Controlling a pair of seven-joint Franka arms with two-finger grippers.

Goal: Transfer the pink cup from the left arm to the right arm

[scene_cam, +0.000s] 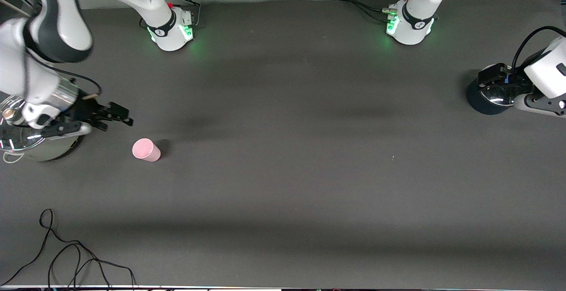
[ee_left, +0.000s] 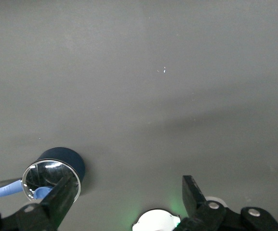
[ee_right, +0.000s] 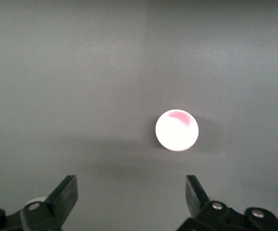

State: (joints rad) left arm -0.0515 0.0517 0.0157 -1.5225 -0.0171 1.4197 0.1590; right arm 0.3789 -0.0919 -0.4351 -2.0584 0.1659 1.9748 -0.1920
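Observation:
The pink cup (scene_cam: 146,149) stands on the dark table toward the right arm's end, with nothing touching it. In the right wrist view the pink cup (ee_right: 177,130) is a pale round disc seen from above, ahead of the fingers and apart from them. My right gripper (scene_cam: 117,120) (ee_right: 130,187) hangs over the table between the cup and a silver pot, open, with only bare table between its fingers. My left gripper (scene_cam: 508,89) (ee_left: 128,190) is at the left arm's end of the table, over a dark blue pot, open and holding nothing.
A silver pot (scene_cam: 48,151) with a shiny lid sits at the right arm's end, partly under that arm's wrist. A dark blue pot (scene_cam: 479,105) (ee_left: 57,168) with a mirror-like lid sits under the left gripper. A loose black cable (scene_cam: 66,255) lies near the front edge.

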